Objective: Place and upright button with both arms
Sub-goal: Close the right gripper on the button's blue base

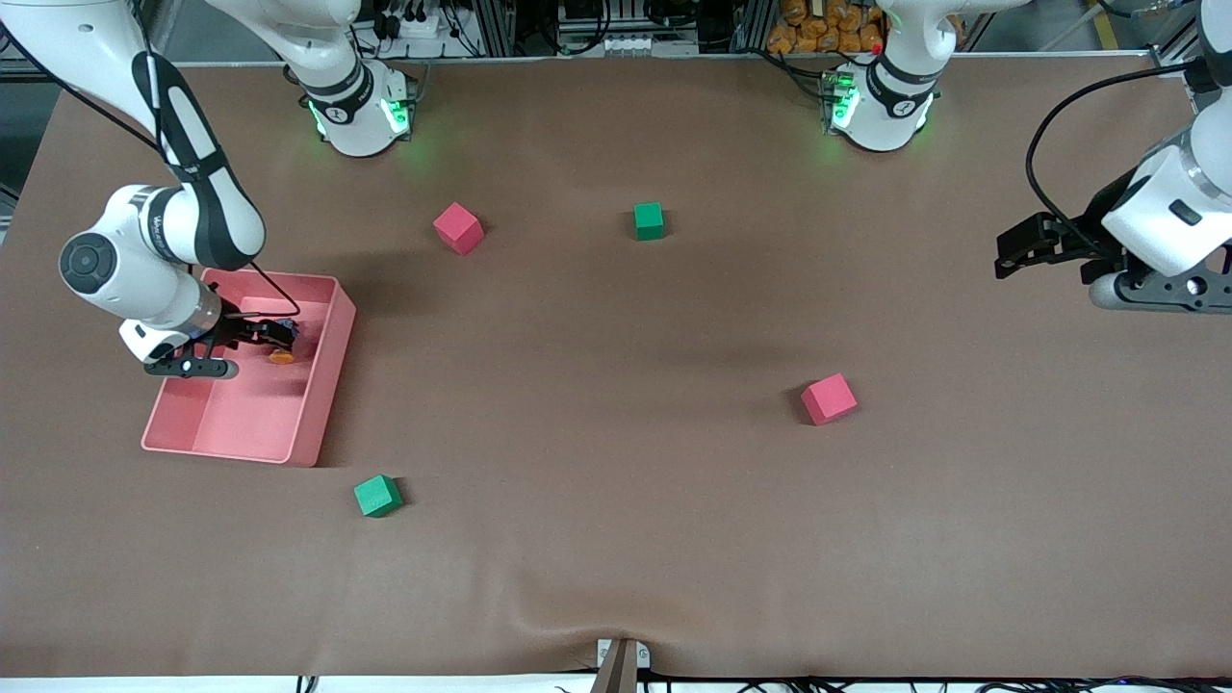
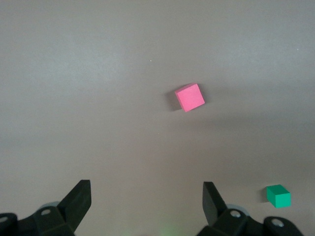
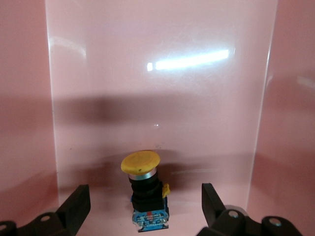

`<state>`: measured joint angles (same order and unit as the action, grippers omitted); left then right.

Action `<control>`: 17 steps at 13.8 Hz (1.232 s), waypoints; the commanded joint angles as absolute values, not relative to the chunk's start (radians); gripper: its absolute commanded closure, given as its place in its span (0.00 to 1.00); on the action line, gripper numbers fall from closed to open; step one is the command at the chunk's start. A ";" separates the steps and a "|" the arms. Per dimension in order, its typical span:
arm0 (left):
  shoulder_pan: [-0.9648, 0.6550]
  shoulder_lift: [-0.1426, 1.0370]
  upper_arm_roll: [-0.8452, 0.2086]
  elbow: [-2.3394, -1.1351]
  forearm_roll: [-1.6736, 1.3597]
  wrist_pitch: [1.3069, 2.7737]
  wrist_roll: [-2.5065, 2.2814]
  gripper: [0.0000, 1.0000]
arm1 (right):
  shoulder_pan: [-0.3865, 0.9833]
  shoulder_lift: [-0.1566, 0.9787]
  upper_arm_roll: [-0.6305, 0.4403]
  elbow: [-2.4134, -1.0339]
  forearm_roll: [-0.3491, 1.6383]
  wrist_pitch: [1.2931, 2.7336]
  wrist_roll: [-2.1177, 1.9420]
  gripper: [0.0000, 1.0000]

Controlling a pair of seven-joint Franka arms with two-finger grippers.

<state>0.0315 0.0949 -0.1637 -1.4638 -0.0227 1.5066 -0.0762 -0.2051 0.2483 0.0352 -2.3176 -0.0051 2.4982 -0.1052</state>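
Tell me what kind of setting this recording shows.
Most likely a robotics lab test bench: two fixed white arms at a brown-covered table, foam cubes scattered as props, and aluminium framing with cables along the table's edge by the bases.

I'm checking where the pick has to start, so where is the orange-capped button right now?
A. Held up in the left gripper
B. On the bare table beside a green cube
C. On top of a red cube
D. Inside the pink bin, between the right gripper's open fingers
D: the button lies on the floor of the pink bin, with the right gripper open around it, fingers apart from it.
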 commanded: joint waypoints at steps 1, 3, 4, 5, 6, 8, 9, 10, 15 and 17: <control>0.041 0.084 -0.161 -1.460 -0.031 1.500 -0.075 0.00 | -0.229 0.248 0.054 -2.333 0.032 2.516 -0.118 0.00; 0.043 0.086 -0.158 -1.447 -0.015 1.511 -0.063 0.00 | -0.235 0.265 0.052 -2.333 0.032 2.517 -0.156 0.00; 0.044 0.086 -0.158 -1.433 -0.014 1.511 -0.061 0.00 | -0.236 0.271 0.052 -2.333 0.032 2.517 -0.164 0.00; 0.051 0.084 -0.158 -1.433 -0.014 1.511 -0.061 0.00 | -0.236 0.273 0.052 -2.335 0.032 2.528 -0.166 0.00; 0.058 0.084 -0.158 -1.431 -0.014 1.511 -0.060 0.00 | -0.233 0.275 0.052 -2.336 0.032 2.542 -0.166 0.00; 0.063 0.084 -0.158 -1.433 -0.015 1.509 -0.057 0.00 | -0.235 0.282 0.052 -2.338 0.032 2.543 -0.166 0.00; 0.063 0.084 -0.156 -1.431 -0.014 1.509 -0.057 0.00 | -0.235 0.284 0.052 -2.338 0.032 2.543 -0.166 0.00; 0.064 0.084 -0.150 -1.430 -0.014 1.509 -0.060 0.00 | -0.233 0.290 0.052 -2.338 0.032 2.543 -0.167 0.00; 0.072 0.086 -0.143 -1.399 0.034 1.503 -0.008 0.00 | -0.229 0.321 0.052 -2.339 0.031 2.536 -0.169 0.00; 0.104 0.086 -0.144 -1.407 0.038 1.496 0.043 0.00 | -0.229 0.327 0.052 -2.339 0.029 2.527 -0.169 0.00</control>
<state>0.0717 0.0922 -0.1375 -1.4103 0.0220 1.5108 -0.0097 -0.2079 0.3265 0.0364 -2.3268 0.0167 2.5216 -0.1447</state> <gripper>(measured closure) 0.000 0.000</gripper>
